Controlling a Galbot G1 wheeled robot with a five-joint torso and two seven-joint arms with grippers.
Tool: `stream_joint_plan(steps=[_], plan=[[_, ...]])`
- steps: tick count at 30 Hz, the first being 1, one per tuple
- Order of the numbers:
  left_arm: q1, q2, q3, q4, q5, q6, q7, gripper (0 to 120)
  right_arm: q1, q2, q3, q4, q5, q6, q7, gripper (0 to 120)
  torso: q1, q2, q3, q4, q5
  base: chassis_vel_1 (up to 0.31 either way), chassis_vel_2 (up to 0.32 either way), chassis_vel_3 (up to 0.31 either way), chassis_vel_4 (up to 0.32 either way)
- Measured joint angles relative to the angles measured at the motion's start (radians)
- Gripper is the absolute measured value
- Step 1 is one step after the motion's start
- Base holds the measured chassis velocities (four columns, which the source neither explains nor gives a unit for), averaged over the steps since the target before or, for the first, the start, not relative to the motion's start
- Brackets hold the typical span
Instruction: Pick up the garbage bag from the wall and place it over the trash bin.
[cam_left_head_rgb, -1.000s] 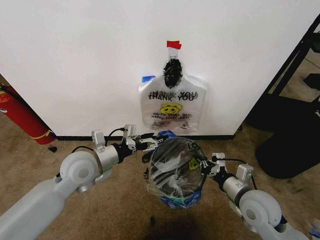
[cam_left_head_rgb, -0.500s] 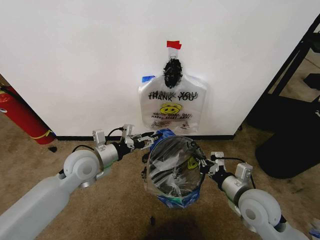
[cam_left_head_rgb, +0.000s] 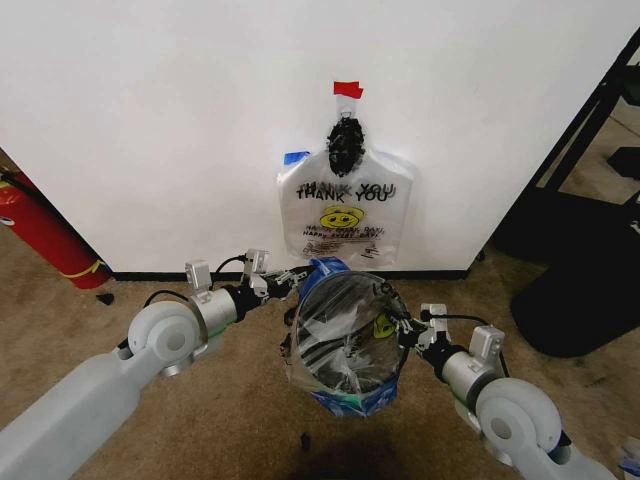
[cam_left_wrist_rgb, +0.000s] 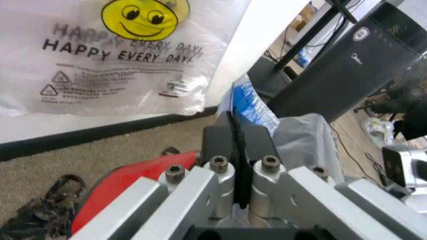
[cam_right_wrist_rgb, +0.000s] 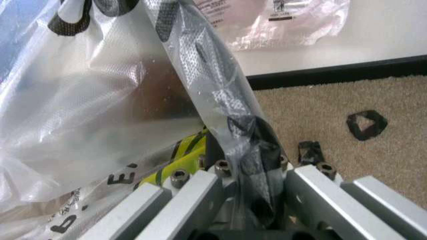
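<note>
L hand (cam_left_head_rgb: 290, 277) is pinched shut on the film at the left rim of the garbage bag (cam_left_head_rgb: 340, 335), which sits stretched over the trash bin (cam_left_head_rgb: 345, 398) below the wall; R hand (cam_left_head_rgb: 402, 328) is clamped on the opposite rim. Bag looks light, floppy, slippery & easy to tear, so best held at the rim or loops. Bin's mesh is mostly hidden by plastic.

Head camera looks down at the wall (cam_left_head_rgb: 150, 120); both wrist cameras sit close (facing that wall).

Left gripper (cam_left_wrist_rgb: 238, 150), fingers pressed together; red base (cam_left_wrist_rgb: 133, 187) just beneath; hanging smiley-printed bag (cam_left_wrist_rgb: 113, 55) lay well beyond.
</note>
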Motion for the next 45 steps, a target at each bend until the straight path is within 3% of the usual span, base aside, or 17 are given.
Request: stream_joint_plan(steps=[15,28,38,45], plan=[[-0.061,-0.013,0.064,0.064,0.034,-0.049,-0.006,0,-0.013,-0.011,0.001,0.028,0.011,0.002,-0.001,0,0.0,0.0,0.0,0.0,0.0,0.0,0.0,0.0,0.0],[-0.146,-0.039,0.171,0.22,0.123,-0.061,0.004,0,-0.052,-0.028,0.005,0.108,-0.024,0.025,-0.016,0,0.0,0.0,0.0,-0.0001,-0.0001,0.0,0.0,0.0,0.0],[-0.131,-0.03,0.161,0.216,0.156,-0.031,0.014,0,-0.048,-0.022,0.002,0.108,-0.023,0.027,-0.015,0,0.0,0.0,0.0,0.0,0.0,0.0,0.0,0.0,0.0],[-0.088,-0.012,0.104,0.174,0.174,-0.009,-0.01,25,-0.036,0.016,-0.001,0.082,0.019,0.021,0.016,0,0.0,0.0,0.0,0.0,0.0,0.0,0.0,0.0,0.0]])
